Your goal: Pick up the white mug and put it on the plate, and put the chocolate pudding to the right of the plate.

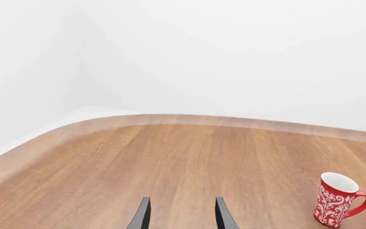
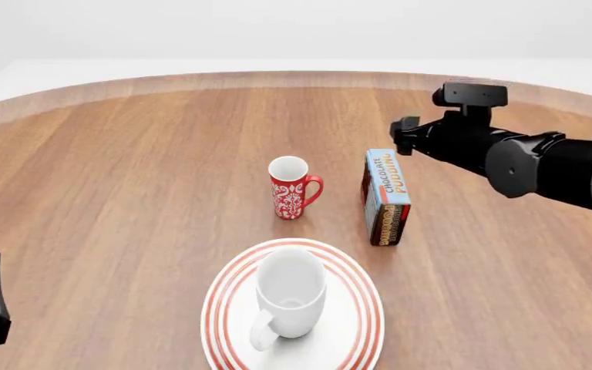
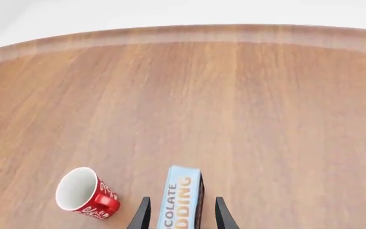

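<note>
Right gripper (image 3: 179,214) spread open, fingers above chocolate pudding (image 3: 181,200), not clamping; left gripper (image 1: 179,214) sitting open, empty.

A straight-edged wooden table (image 2: 121,193) is carrying a red mug (image 2: 290,189), the chocolate pudding (image 2: 387,196) right of it, and the plate (image 2: 363,316) nearer.

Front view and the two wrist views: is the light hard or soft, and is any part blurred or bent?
Front view: soft, even light; only a faint shadow beside the chocolate pudding and under the white mug; everything is sharp. Left wrist view: the table edge curves, the background is plain white, and there is no glare. Right wrist view: the red mug is sharp, and the wood shows no glare.
</note>
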